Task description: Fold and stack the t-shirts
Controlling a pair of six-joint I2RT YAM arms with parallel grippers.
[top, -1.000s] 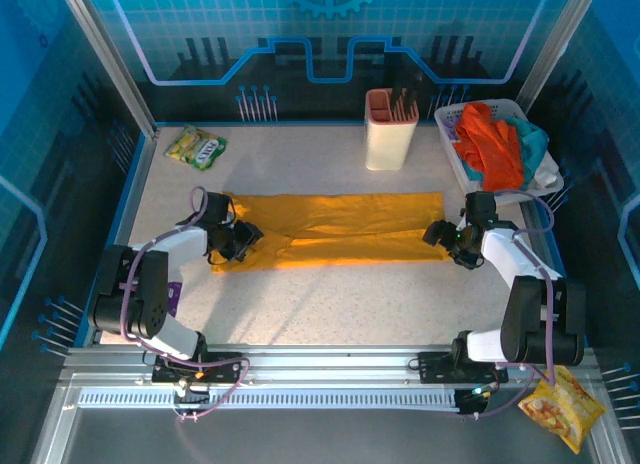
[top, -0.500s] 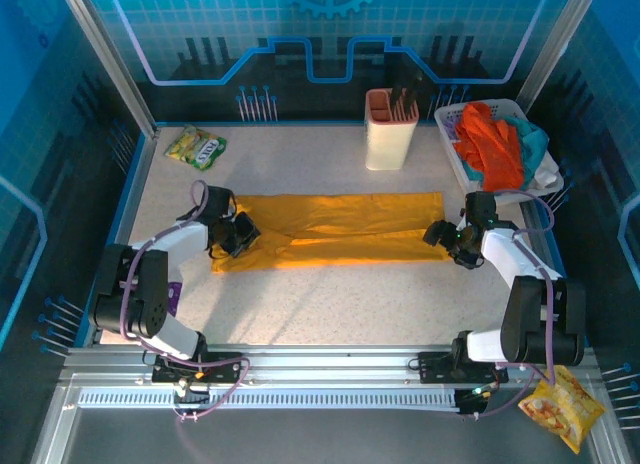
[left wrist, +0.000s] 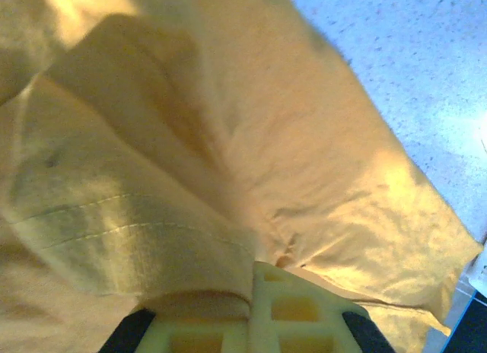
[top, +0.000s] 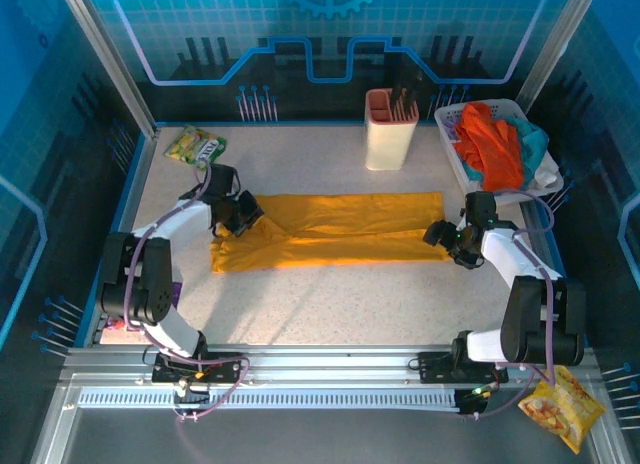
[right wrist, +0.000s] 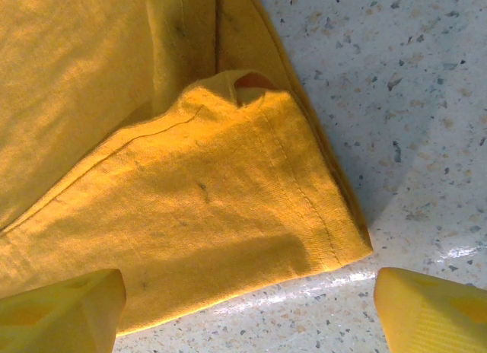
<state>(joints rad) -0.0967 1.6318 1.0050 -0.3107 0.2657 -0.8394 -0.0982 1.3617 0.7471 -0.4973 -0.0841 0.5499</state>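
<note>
A mustard-yellow t-shirt (top: 340,229), folded into a long strip, lies across the middle of the table. My left gripper (top: 238,214) is at its left end, shut on a fold of the cloth. In the left wrist view the t-shirt (left wrist: 228,125) bunches over the gripper (left wrist: 255,281) and its hem hangs over one finger. My right gripper (top: 447,236) stands open at the shirt's right end. In the right wrist view the shirt's hemmed corner (right wrist: 228,208) lies flat between the wide-spread fingertips (right wrist: 65,307) of that gripper (right wrist: 247,315). More t-shirts (top: 492,144), orange-red, teal and whitish, are piled in a basket.
The white basket (top: 450,119) stands at the back right, next to a beige holder (top: 390,129). A green-yellow snack packet (top: 196,147) lies at the back left. An orange snack bag (top: 560,409) lies off the table at the front right.
My left gripper has shut on the shirt's left end and moved toward the back of the table, drawing that end with it. The right gripper has stayed in place, open.
</note>
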